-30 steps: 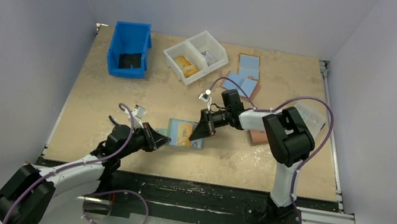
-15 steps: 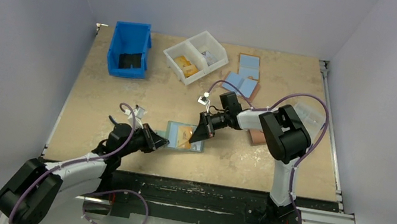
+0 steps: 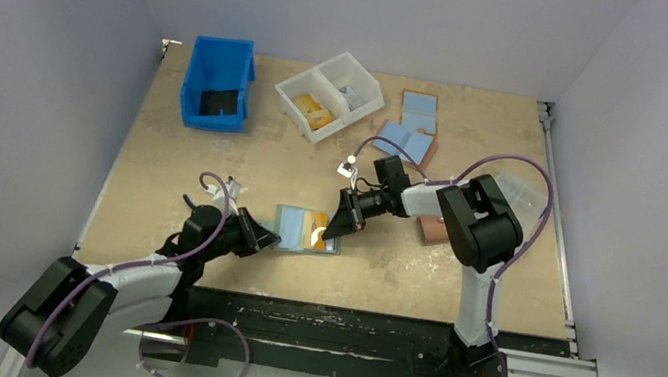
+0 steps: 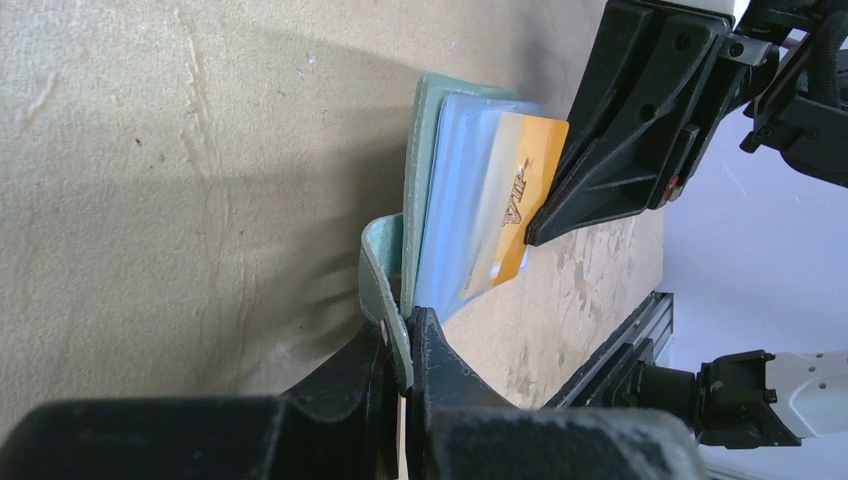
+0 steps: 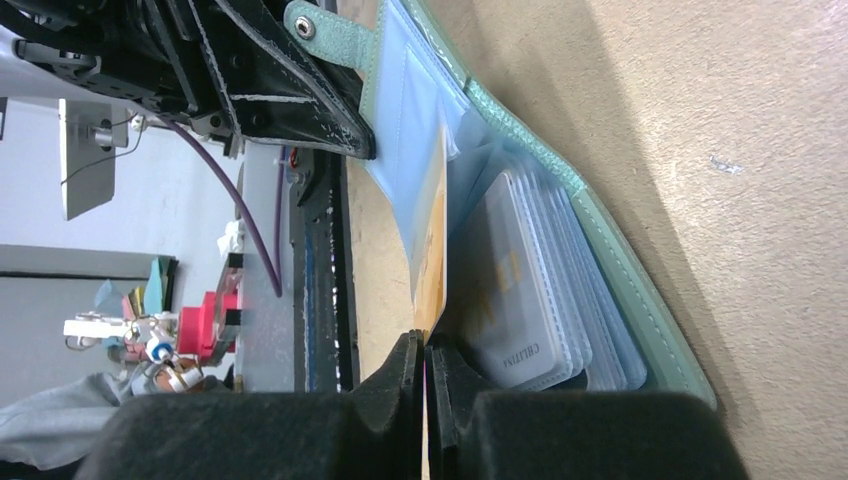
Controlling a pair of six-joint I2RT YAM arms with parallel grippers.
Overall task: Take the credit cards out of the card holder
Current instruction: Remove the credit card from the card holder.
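Lying open, card holder (image 3: 306, 230) lengthwise left-right.

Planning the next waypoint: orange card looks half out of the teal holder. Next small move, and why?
Probably draw the right gripper away from the left gripper: it pinches the orange card, part out of its clear sleeve, while the left pins the card holder by its snap tab.

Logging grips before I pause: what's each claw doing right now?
Left claw: closed on the snap tab of the card holder.
Right claw: closed on the orange card.
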